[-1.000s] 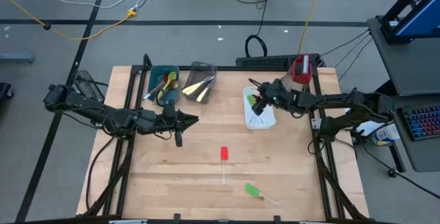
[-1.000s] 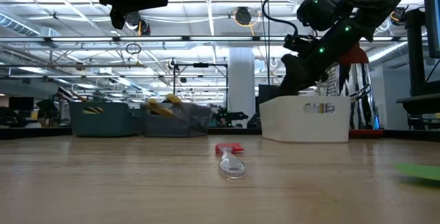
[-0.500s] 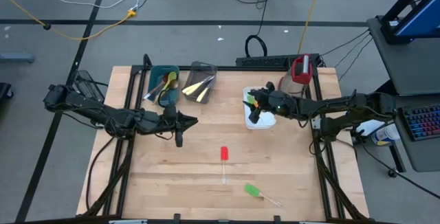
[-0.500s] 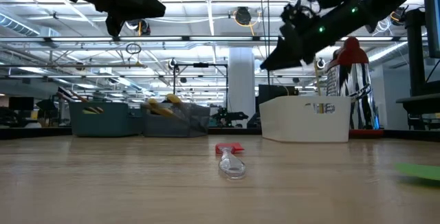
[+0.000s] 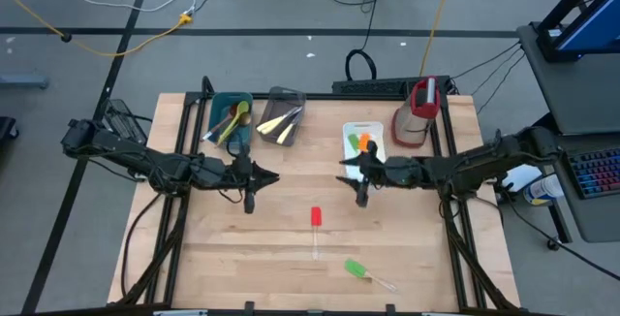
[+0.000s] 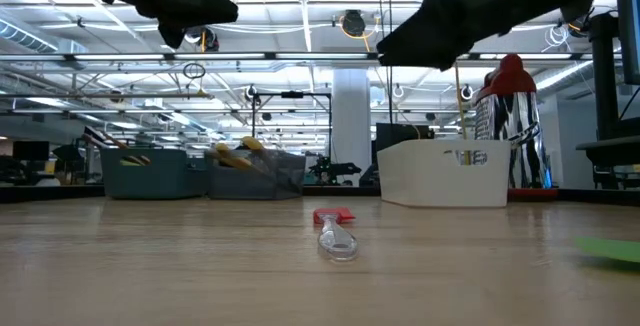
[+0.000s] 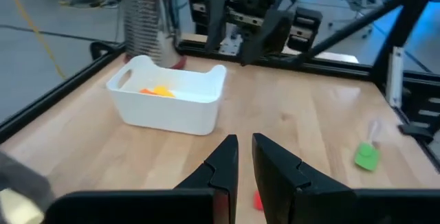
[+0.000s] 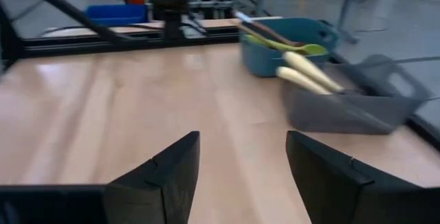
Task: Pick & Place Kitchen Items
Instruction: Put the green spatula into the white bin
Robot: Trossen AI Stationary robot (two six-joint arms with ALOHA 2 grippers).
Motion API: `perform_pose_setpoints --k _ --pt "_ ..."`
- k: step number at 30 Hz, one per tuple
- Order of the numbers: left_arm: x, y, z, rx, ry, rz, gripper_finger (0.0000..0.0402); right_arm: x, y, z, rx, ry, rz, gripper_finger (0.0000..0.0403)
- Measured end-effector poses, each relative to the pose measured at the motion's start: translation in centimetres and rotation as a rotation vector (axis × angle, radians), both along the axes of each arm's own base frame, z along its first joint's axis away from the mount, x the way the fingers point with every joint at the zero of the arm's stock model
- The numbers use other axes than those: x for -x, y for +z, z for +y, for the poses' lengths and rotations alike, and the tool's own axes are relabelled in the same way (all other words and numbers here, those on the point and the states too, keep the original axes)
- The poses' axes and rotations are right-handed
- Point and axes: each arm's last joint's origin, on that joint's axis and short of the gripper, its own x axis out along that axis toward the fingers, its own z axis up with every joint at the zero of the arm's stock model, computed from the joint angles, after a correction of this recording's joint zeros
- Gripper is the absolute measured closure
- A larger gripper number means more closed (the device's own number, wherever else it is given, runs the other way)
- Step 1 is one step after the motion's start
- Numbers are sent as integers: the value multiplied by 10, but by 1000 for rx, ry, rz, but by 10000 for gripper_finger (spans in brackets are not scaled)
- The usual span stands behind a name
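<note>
Right gripper [image 5: 359, 192], fingers apart, empty, near the white tub [image 5: 350, 138] holding orange and green utensils; left gripper [image 5: 248, 196] nearly closed, empty.

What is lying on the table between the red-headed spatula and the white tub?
Nothing: from the red-headed clear-handled spatula to the white rectangular tub, the high view shows bare wood, with the open right gripper hovering above it.
</note>
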Motion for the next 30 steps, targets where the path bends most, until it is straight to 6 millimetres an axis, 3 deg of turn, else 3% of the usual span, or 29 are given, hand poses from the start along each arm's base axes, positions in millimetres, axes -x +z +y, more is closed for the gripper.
perform_pose_setpoints --k 5,14,20,30 --pt "0 -1 -1 -29 -29 7 349 3 0 25 -22 92 -4 184" --pt "-8 -7 4 -61 24 22 289 7 -3 64 -156 203 -26 183" --pt "-11 -9 11 -21 70 24 264 -10 4 86 -156 243 25 183" --pt "-11 -9 13 6 88 18 261 -49 -5 124 -282 311 334 183"
